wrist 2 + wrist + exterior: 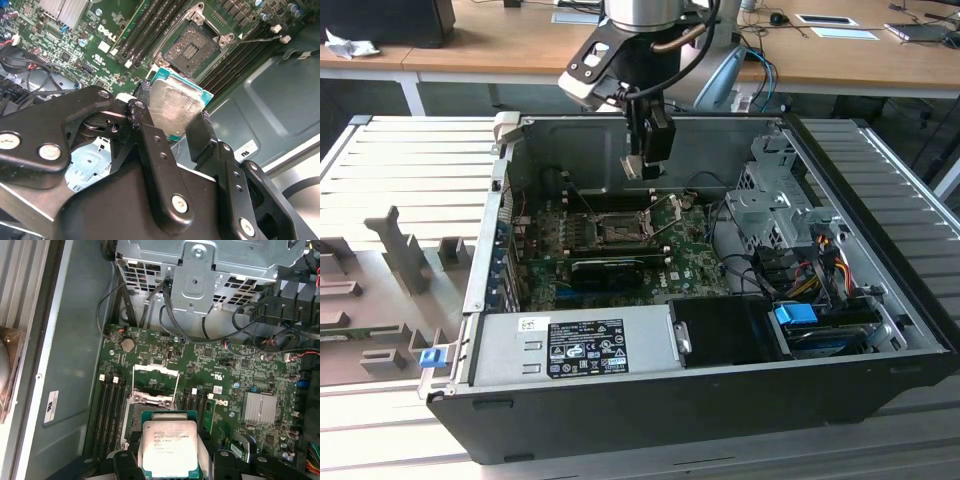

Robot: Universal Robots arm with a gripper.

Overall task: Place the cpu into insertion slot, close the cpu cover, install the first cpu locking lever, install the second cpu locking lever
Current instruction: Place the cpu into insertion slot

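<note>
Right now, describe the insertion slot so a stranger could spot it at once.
In the open computer case, find the green motherboard. The insertion slot is the square dark socket with a silver rim between the rows of long black memory slots. Unlike those narrow strips, it is square and empty; the tool holds the cpu.

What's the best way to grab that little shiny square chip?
Pinch the cpu by two opposite thin edges, coming from its flat silver top side, as the end effector holds it. Those edges are straight and parallel, and the underside stays untouched.
</note>
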